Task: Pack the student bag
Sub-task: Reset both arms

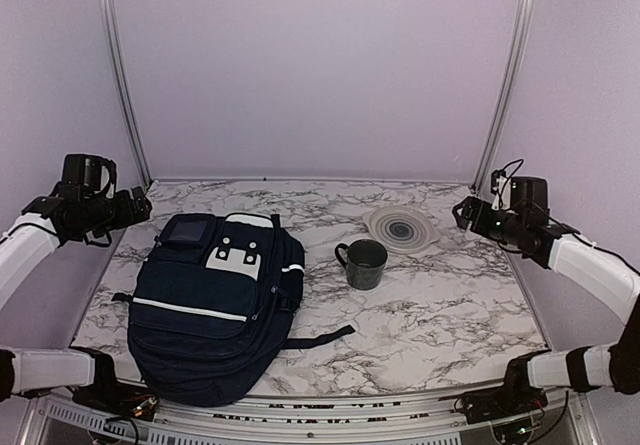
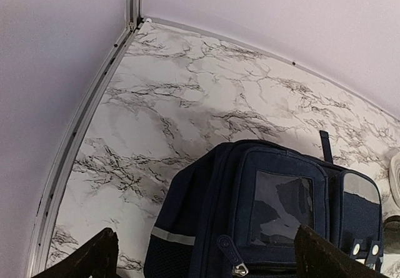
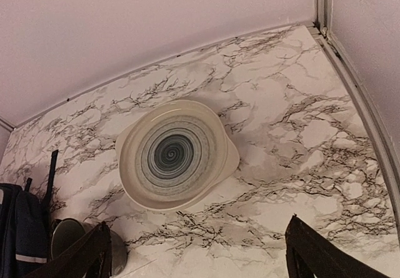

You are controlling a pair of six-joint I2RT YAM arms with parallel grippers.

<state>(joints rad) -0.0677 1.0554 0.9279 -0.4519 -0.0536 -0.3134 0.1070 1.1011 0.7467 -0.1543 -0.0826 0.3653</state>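
From above, the student bag [image 1: 215, 305] lies flat at the near left of the table [image 1: 450, 315], just right of the raised left gripper [image 1: 143, 205] and well apart from the right gripper [image 1: 462, 212]. In the left wrist view the fingers [image 2: 87, 259] are spread wide, with the bag's far end between them. In the right wrist view the fingers [image 3: 325, 253] are wide too, the bag at the left edge

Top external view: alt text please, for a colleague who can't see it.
A large navy-blue fabric backpack with white stripes lies flat on the left of a marble-patterned table. Right of it stands a dark green mug, and behind that a cream spiral-patterned plate. The left gripper and right gripper hover at the sides, holding nothing.
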